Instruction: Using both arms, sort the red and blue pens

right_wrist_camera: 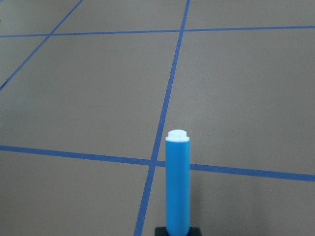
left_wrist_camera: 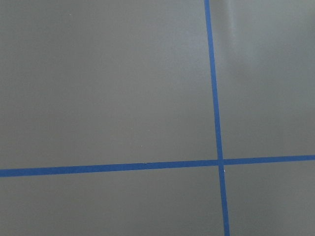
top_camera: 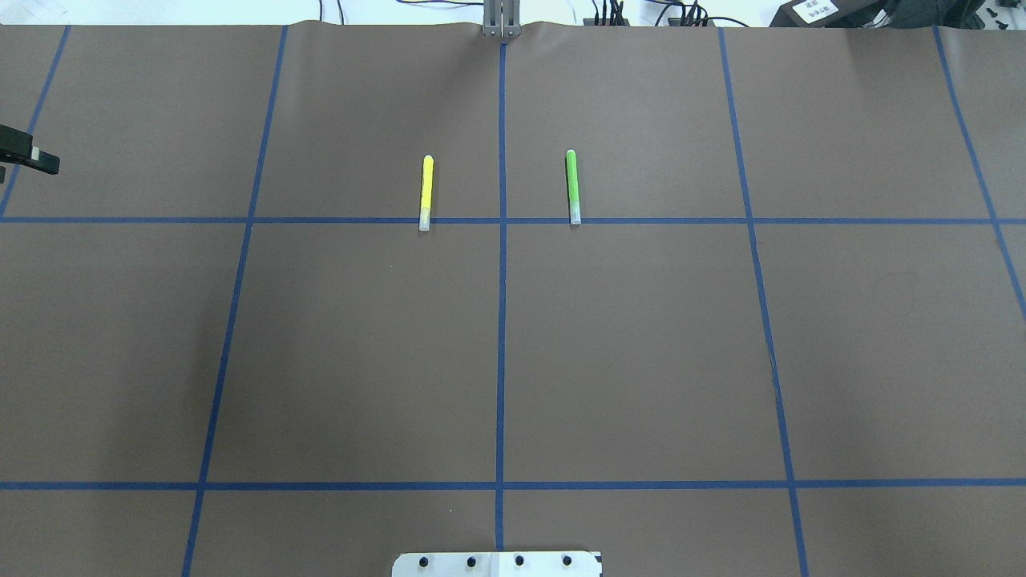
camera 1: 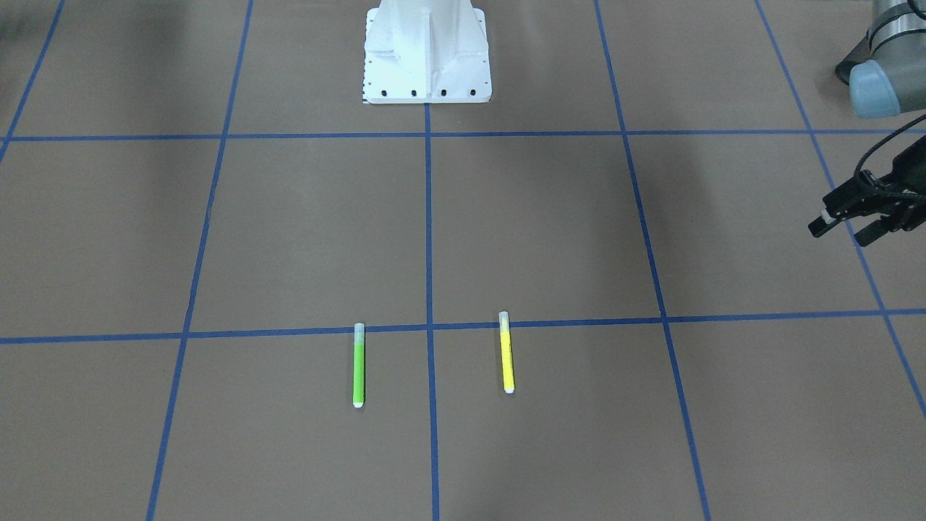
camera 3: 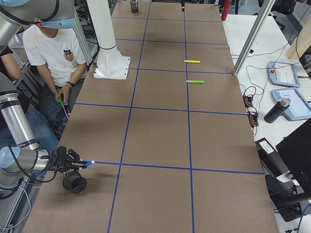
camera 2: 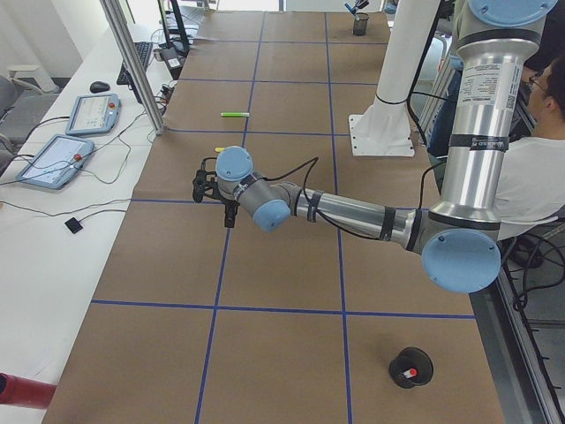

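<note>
My right gripper (camera 3: 75, 162) is shut on the bright blue pen (right_wrist_camera: 177, 184), which sticks out ahead of it in the right wrist view. It hovers just above a black cup (camera 3: 74, 183) near the table's end on my right side. The red pen (camera 2: 406, 375) stands in another black cup (camera 2: 411, 367) at the table's end on my left side. Over the left part of the table my left gripper (camera 1: 843, 231) is open with nothing between its fingers. The left wrist view holds only brown table and blue tape lines.
A green marker (camera 1: 359, 365) and a yellow marker (camera 1: 506, 354) lie side by side across the table's middle line. A white pedestal (camera 1: 427, 51) stands at the robot's base. People (camera 3: 53, 53) sit beside the robot. Tablets and cables lie past the far edge (camera 3: 284, 73).
</note>
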